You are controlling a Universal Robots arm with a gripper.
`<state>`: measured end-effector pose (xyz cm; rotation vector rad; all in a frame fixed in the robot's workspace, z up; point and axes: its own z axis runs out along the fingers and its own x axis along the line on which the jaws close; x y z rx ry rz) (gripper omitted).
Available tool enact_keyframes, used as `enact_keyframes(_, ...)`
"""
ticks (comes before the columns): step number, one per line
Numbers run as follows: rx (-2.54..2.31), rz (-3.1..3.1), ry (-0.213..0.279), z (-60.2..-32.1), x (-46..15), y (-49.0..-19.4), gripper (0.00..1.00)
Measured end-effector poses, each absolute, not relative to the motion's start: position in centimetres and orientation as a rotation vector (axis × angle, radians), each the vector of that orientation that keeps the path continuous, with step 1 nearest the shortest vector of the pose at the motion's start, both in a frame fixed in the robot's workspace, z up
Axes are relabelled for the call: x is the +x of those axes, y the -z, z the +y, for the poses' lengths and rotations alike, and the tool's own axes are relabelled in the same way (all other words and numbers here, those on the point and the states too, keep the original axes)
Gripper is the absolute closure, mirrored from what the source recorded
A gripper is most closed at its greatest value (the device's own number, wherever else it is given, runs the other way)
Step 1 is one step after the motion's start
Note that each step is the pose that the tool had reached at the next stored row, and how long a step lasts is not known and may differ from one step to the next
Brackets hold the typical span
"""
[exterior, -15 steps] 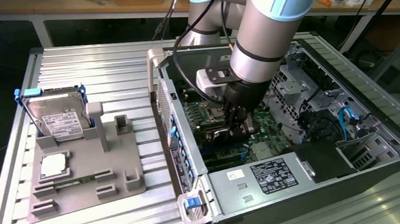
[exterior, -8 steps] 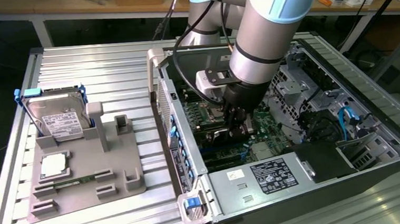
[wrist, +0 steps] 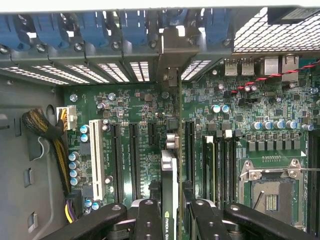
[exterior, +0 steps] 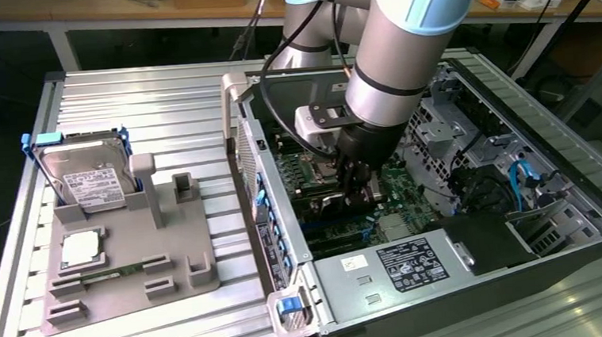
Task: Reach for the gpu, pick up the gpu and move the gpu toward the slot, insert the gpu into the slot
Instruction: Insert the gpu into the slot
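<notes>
Edgewise, gpu (wrist: 169, 177) clamped in jaws, near end cut off.

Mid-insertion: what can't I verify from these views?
- Wrist view: whether the gpu edge is seated in the slot; the card itself covers it.
- Exterior view: gpu-slot contact, hidden behind the arm and tool.
- Wrist view: gpu label, cut off by the frame edge.
</notes>
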<state>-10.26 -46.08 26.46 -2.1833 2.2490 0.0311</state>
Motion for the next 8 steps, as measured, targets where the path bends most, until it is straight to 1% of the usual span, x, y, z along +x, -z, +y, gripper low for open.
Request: enact_keyframes(8, -2.183, 2.249, -0.031, -46.08, -10.26, -26.66, 0.73)
